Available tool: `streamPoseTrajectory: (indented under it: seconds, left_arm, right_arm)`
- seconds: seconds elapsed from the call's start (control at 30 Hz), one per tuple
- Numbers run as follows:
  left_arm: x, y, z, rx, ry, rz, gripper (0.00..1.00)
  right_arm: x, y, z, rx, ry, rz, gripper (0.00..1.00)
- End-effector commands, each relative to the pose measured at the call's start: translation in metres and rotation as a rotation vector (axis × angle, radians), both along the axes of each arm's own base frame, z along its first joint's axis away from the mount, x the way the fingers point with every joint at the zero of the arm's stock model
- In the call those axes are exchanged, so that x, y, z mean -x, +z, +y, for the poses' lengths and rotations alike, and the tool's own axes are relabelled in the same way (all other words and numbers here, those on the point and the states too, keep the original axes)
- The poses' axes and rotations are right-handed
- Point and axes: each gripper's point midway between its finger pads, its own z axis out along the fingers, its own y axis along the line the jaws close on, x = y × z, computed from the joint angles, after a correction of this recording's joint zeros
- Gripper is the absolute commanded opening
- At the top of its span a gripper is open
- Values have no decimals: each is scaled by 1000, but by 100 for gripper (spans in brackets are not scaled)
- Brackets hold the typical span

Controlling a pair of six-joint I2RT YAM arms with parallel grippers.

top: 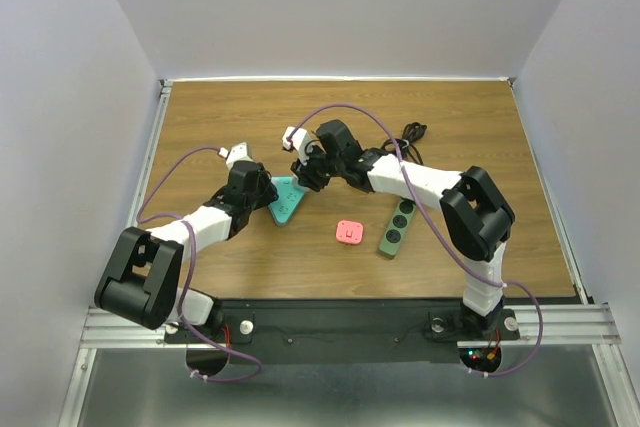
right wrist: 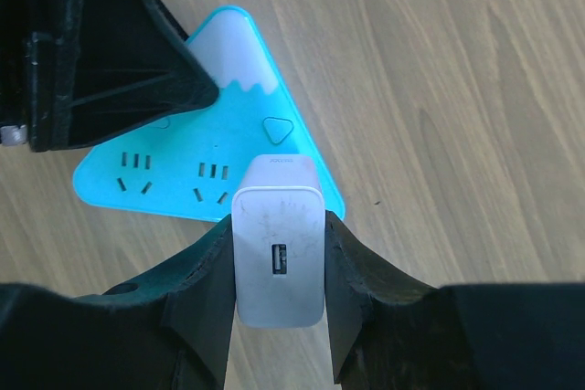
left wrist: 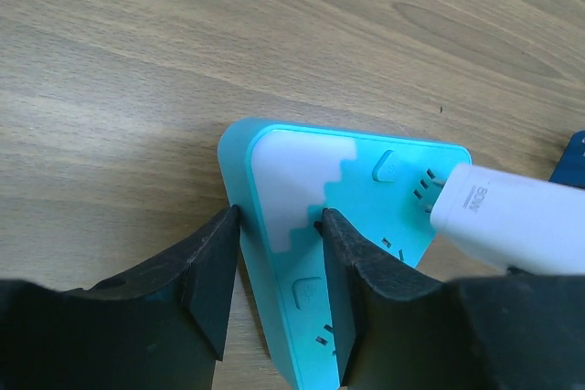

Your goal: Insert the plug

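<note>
White plug (right wrist: 279,248) at teal socket (right wrist: 247,125); pink block (top: 348,232), green strip (top: 397,226) nearby.

Turquoise power strip (left wrist: 361,203), its white corner inside the left pincer (left wrist: 277,223), white plug (left wrist: 521,221) at a socket.

A wood-grain table (top: 480,117) sits enclosed by plain pale walls (top: 60,97) under even light

Top cam: high, behind arm bases, I look down over whole desk (top: 480,117). Left wrist cam: close, low oblique onto teal power strip (left wrist: 366,189). Right wrist cam: close, near vertical, same strip. Both wrist views share white charger (right wrist: 279,244); all three share strip.
</note>
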Motion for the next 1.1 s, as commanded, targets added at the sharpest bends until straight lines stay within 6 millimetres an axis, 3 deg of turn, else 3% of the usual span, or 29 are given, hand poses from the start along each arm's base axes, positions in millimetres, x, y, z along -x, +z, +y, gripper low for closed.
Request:
streamPoseTrajectory:
  seconds: [0.0,0.57,1.07]
  left_arm:
    - [9,-9,0,-35,-42,48,49]
    - [9,-9,1,-41,-49,50,49]
    - [4,-12,-2,-50,-60,66,49]
  right_arm:
    - [-21,31,15,-46,-16,-125,1]
    - [-15,9,11,-20,-19,-78,0]
    - [-5,5,1,-10,-41,-46,0]
